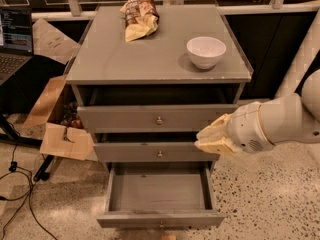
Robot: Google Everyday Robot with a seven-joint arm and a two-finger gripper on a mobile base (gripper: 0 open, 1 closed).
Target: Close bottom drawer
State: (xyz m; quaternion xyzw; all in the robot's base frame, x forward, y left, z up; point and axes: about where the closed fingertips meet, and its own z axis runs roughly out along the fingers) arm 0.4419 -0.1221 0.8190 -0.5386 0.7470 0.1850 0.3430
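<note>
The bottom drawer (160, 218) of the grey cabinet is pulled far out toward me and its tray is empty. Its small knob sits at the front's lower edge. My gripper (212, 136), cream-coloured on a white arm coming in from the right, hangs in front of the right end of the middle drawer (150, 153). It is above the open drawer's right side wall and touches nothing. Its fingers are closing but still apart and hold nothing.
The top drawer (155, 119) and the middle drawer stand slightly out. A white bowl (206, 51) and a chip bag (139, 15) lie on the cabinet top (125, 59). A cardboard box (60, 134), cables and a laptop (15, 39) are at the left.
</note>
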